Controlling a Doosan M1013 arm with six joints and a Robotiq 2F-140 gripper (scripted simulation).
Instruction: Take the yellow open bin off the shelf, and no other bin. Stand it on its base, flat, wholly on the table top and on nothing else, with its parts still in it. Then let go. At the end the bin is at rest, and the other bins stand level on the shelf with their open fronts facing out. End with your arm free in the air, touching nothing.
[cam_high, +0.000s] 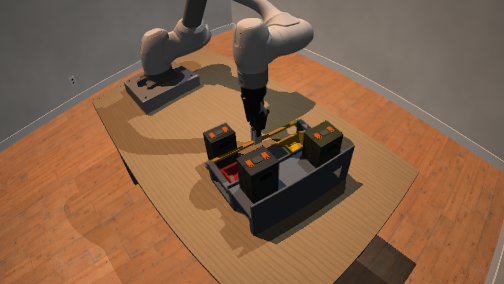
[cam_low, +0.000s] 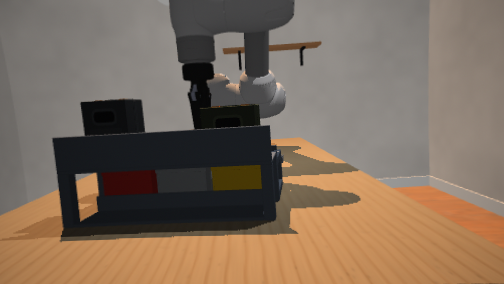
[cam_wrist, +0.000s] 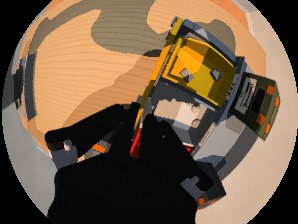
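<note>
Grip looks made: my gripper (cam_high: 256, 134) is clamped nearly shut on the long yellow bar across the shelf's open front, yellow bin in the shelf (cam_high: 300, 192) at its 1 o'clock end. Next I'd leave the yellow bin in and lift the bar off the shelf's front, clear of the red bin (cam_high: 231, 172).

arm (cam_high: 260, 40): upper links cut by top edge | fingers (cam_high: 256, 134): tips hidden behind shelf (cam_high: 300, 192) | yellow bin (cam_low: 236, 177): only back wall shows, parts too small | wrist view: foreground black, probably gripper body
</note>
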